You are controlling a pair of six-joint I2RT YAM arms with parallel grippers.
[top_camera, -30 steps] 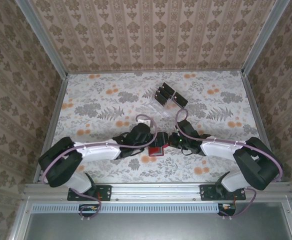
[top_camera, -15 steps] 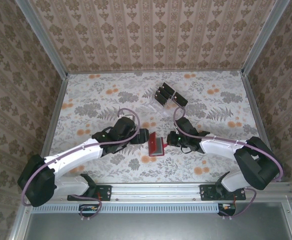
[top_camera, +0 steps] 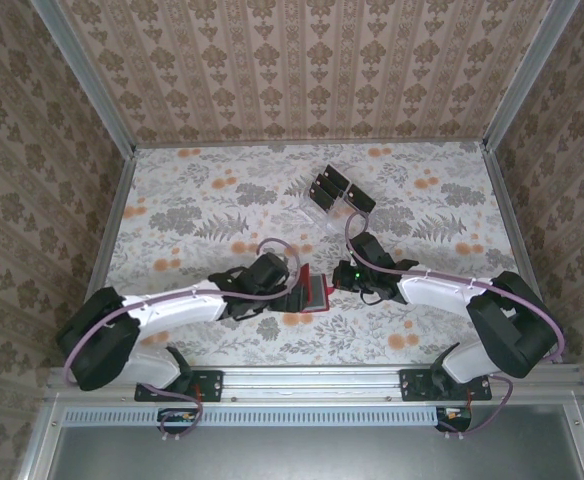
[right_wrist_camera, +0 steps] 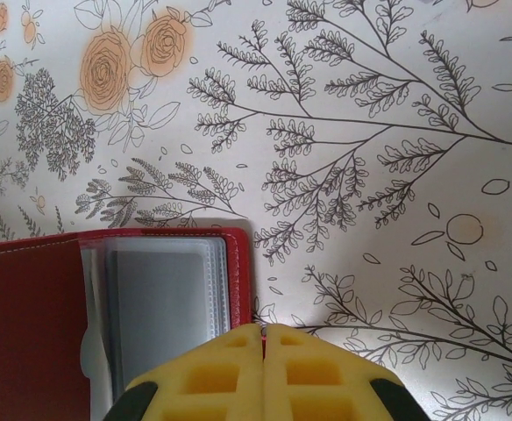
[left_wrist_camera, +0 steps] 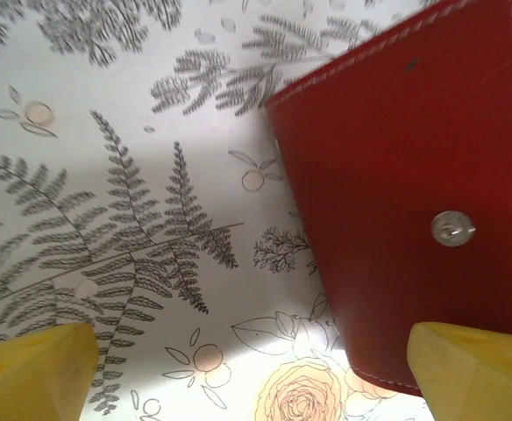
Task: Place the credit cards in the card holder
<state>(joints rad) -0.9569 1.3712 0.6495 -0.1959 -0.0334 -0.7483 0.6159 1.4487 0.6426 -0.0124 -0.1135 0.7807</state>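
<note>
Red card holder point(top_camera: 315, 293): released left end effector point(left_wrist_camera: 256, 368) had returned at 9 o'clock, right end effector point(right_wrist_camera: 263, 351) clenched at 3 o'clock; loading awaited.

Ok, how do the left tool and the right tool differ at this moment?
The left tool is wide open; the right tool is shut, its fingers pressed together. The left tool faces the card holder on its red outer flap with the snap; the right tool faces the grey pockets inside. The left tool is at its left side, the right tool at its right. Both have yellow fingers and sit low at its edges.
</note>
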